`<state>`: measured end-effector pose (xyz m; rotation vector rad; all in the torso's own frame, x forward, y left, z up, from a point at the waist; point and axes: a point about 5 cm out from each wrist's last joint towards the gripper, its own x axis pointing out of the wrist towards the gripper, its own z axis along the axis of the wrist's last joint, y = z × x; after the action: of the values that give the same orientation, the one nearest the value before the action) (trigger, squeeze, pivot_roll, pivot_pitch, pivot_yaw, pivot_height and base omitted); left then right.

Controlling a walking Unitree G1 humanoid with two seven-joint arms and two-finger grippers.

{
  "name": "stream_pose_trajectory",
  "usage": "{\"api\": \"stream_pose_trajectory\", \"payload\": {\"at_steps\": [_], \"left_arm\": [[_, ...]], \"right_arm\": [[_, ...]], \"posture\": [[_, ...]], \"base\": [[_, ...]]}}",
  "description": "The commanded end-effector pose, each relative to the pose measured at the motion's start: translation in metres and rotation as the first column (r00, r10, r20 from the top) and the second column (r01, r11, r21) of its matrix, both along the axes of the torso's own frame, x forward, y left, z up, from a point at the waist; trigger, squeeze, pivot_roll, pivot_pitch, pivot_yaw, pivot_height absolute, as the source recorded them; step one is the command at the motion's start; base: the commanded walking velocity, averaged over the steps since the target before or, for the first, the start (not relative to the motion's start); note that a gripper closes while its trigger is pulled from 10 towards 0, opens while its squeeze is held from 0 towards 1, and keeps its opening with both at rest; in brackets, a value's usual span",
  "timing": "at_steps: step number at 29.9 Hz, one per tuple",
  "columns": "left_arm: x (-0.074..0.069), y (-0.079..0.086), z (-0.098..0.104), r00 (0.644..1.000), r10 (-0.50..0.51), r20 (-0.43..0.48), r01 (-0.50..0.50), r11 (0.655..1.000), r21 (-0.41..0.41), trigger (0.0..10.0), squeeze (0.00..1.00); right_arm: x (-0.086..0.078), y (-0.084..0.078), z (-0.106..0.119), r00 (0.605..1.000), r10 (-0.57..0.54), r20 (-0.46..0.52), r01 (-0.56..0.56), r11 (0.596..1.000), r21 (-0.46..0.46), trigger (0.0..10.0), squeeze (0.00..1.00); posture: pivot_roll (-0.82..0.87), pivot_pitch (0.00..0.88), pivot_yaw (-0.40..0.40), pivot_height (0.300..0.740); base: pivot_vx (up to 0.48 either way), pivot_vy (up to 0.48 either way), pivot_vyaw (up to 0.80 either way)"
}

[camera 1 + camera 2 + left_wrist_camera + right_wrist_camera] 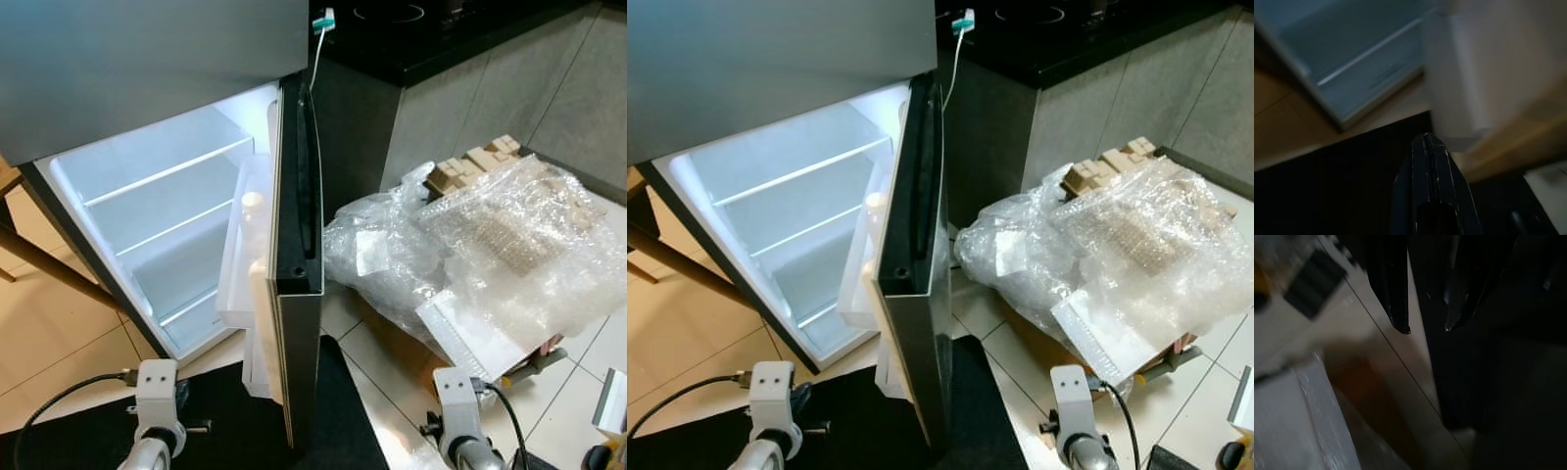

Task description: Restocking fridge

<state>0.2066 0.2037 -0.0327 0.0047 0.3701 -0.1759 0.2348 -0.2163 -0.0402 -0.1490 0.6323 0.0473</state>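
Note:
The fridge's lower compartment stands open and lit, with bare glass shelves. Its door is swung out edge-on towards me. In the door's clear bin sits a pale bottle-like thing. Both arms hang low in front of the fridge, the left arm before the compartment and the right arm to the right of the door. In the left wrist view my left gripper is shut with nothing in it, over a black mat. My right gripper is open and holds nothing, above the tile floor.
A heap of bubble wrap, plastic bags and cardboard lies on the floor right of the door. A black mat lies under the door. A dark counter is behind, with a cable hanging. A wooden leg stands at left.

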Motion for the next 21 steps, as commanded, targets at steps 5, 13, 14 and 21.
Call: {"api": "stream_pose_trajectory", "payload": {"at_steps": [5,13,14,21], "left_arm": [[-0.002,0.009,0.015,0.983,-0.163,0.086,0.155,0.984,0.087,10.0,0.00],[-0.007,0.030,0.035,0.972,-0.122,0.199,0.108,0.991,0.082,10.0,0.00],[-0.010,0.028,0.038,0.967,-0.148,0.209,0.136,0.988,0.073,10.0,0.00],[-0.024,0.010,0.053,0.903,-0.344,0.259,0.347,0.937,0.034,10.0,0.00]], "right_arm": [[0.022,0.003,0.020,0.989,0.123,0.085,-0.125,0.992,0.017,10.0,0.00],[0.048,0.016,0.041,0.969,0.179,0.173,-0.182,0.983,0.006,10.0,0.00],[0.050,0.018,0.042,0.967,0.185,0.177,-0.189,0.982,0.007,10.0,0.00],[0.058,0.027,0.049,0.954,0.224,0.200,-0.234,0.972,0.026,8.2,0.00]], "posture": [[-0.10,0.105,0.040,0.740],[-0.09,0.106,0.035,0.740],[-0.09,0.106,0.035,0.740],[-0.09,0.108,0.035,0.740]], "base": [[0.000,0.000,0.00],[0.000,0.000,0.00],[0.000,0.000,0.00],[0.000,0.000,0.00]]}}
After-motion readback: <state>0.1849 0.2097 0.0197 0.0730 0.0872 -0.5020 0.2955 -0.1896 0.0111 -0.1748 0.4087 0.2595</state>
